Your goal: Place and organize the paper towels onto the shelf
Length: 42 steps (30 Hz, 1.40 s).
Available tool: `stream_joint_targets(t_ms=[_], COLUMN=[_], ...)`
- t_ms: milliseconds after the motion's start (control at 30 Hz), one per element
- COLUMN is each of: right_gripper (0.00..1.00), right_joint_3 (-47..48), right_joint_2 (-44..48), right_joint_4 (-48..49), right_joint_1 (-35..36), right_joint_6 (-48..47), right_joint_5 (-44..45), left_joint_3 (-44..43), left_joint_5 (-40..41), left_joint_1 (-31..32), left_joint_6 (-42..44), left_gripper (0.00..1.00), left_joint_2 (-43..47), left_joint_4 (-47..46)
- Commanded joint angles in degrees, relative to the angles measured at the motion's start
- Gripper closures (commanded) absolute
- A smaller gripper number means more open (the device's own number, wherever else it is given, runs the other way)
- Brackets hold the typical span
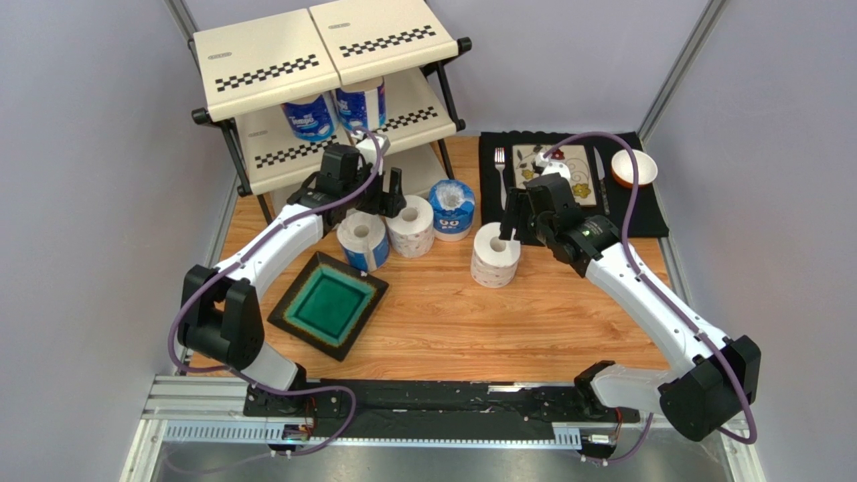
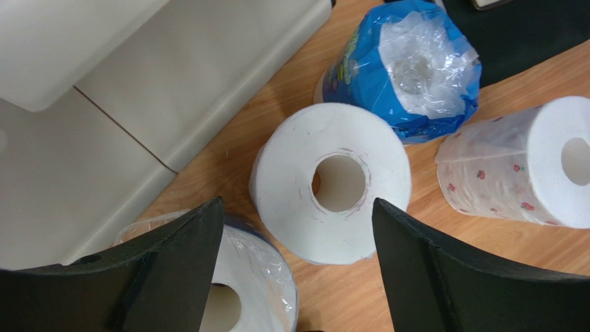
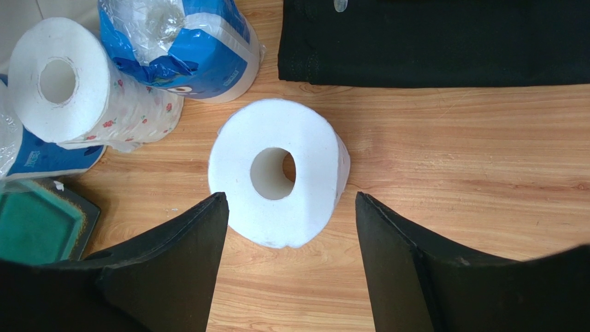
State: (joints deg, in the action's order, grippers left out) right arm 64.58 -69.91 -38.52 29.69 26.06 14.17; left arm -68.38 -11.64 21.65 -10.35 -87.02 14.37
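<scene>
Six short white paper rolls with hollow cores. Two in blue-printed plastic wrap: left shelved roll, right shelved roll. Four on the wooden tabletop: one clear-and-blue-wrapped roll, one blue-bagged roll, two in faint flower-patterned wrap, left flowered roll and right flowered roll.

One three-tier cream shelf with checkered strips and a black tube frame. One square green glazed dish. One black cloth placemat, one silver fork, one knife, one patterned rectangular plate, one white bowl with orange outside.

Two white-and-black robot arms: left arm, right arm.

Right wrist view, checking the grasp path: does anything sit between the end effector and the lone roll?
Nothing visible: the open right end effector hangs just above the upright roll, with only air between them.
</scene>
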Motion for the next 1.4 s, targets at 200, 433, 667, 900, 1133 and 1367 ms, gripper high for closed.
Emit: stream_joint_targets(t_ms=[200, 433, 667, 900, 1133, 1367], right_gripper=[0.29, 0.29, 0.29, 0.29, 0.29, 0.29], right_joint_3=[-0.24, -0.33, -0.77, -1.12, -1.3, -1.56], right_joint_2=[0.48, 0.04, -0.05, 0.3, 0.39, 0.39], right_joint_4=[2.93, 3.1, 3.45, 3.63, 3.54, 3.72], right_joint_1=[-0.34, -0.43, -0.51, -0.6, -0.78, -0.78], right_joint_6=[-0.84, -0.75, -0.58, -0.66, -0.75, -0.58], right_joint_5=[-1.52, -1.69, -2.04, -1.96, -1.96, -1.96], left_joint_3=[0.26, -0.26, -1.32, -2.99, -5.36, -5.62], left_joint_5=[0.57, -1.1, -0.84, -0.58, 1.09, 1.71], left_joint_1=[0.24, 0.41, 0.94, 1.29, 2.26, 2.34], left_joint_6=[3.06, 3.05, 3.67, 3.76, 4.72, 5.16], left_gripper=[0.11, 0.08, 0.06, 0.07, 0.11, 0.29], left_joint_2=[-3.76, -5.43, -7.54, -10.35, -13.52, -14.67], left_joint_4=[-1.1, -1.28, -0.84, -0.57, 0.83, 1.1])
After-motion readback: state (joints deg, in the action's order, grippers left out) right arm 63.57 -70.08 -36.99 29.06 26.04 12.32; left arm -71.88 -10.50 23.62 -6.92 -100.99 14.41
